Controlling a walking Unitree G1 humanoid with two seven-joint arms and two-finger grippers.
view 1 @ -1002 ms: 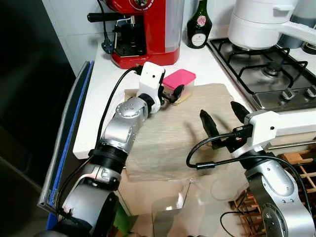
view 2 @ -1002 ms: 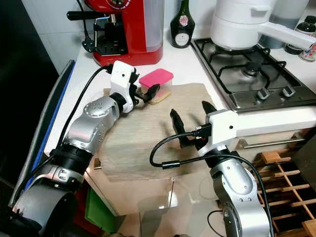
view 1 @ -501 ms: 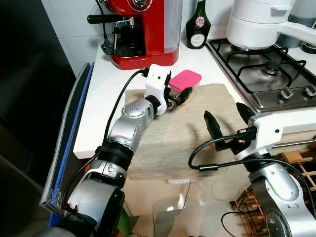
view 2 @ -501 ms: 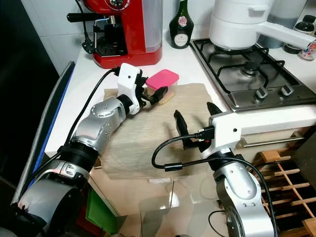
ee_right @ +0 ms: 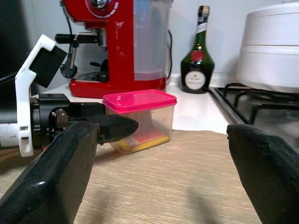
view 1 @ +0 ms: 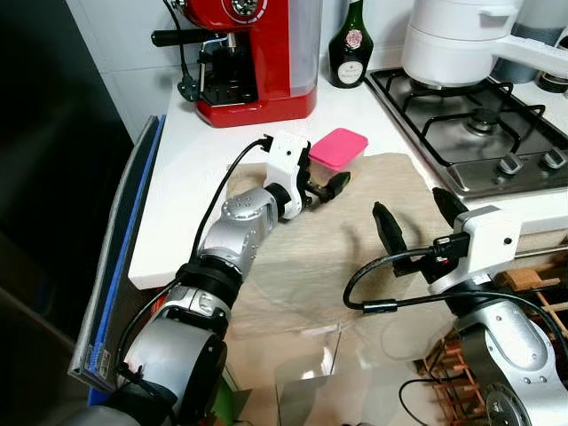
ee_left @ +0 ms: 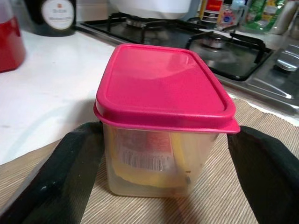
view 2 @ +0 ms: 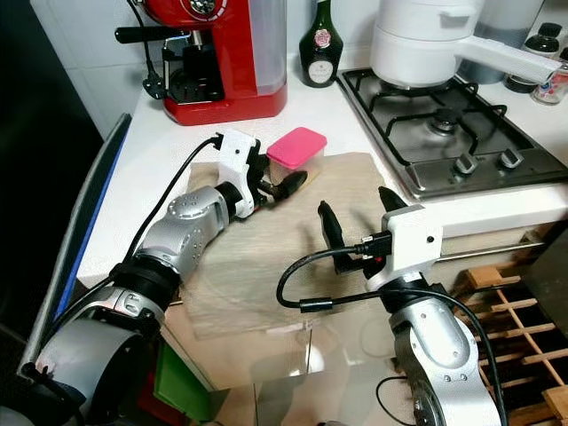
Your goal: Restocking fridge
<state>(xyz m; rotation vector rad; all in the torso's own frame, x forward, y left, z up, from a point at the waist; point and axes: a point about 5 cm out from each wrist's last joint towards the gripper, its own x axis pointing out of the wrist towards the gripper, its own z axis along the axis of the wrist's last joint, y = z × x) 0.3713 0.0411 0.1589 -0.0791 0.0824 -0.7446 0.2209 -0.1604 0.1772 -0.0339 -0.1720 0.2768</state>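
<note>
— White kitchen counter (view 1: 186,169), with a beige woven mat (view 1: 355,222) spread on it right in front of me. What else do you want to know?

— Where is the thing you are meant to put away?

— It is a small clear plastic container with a pink lid (ee_left: 163,121), with something yellow and a printed label inside. It stands upright on the far edge of the mat, near the red coffee machine (view 1: 253,53).

— And your left gripper?

— My left gripper (view 1: 333,180) reaches across the mat to the container. My two black fingers (ee_left: 70,168) are spread wide, one on each side of the box, high on its walls. One finger looks to be touching the wall; the other is just beside it. The box sits on the mat, not lifted.

— Your right gripper?

— My right gripper (view 1: 415,220) hovers over the near part of the mat, well apart from the container, fingers spread and holding nothing.

— What is behind all that?

— A dark green bottle with a round label (view 1: 346,44) stands by the wall beside the coffee machine. To my right is a steel gas hob (view 1: 479,133) with a large white pot (view 1: 461,40) on a rear burner.
</note>
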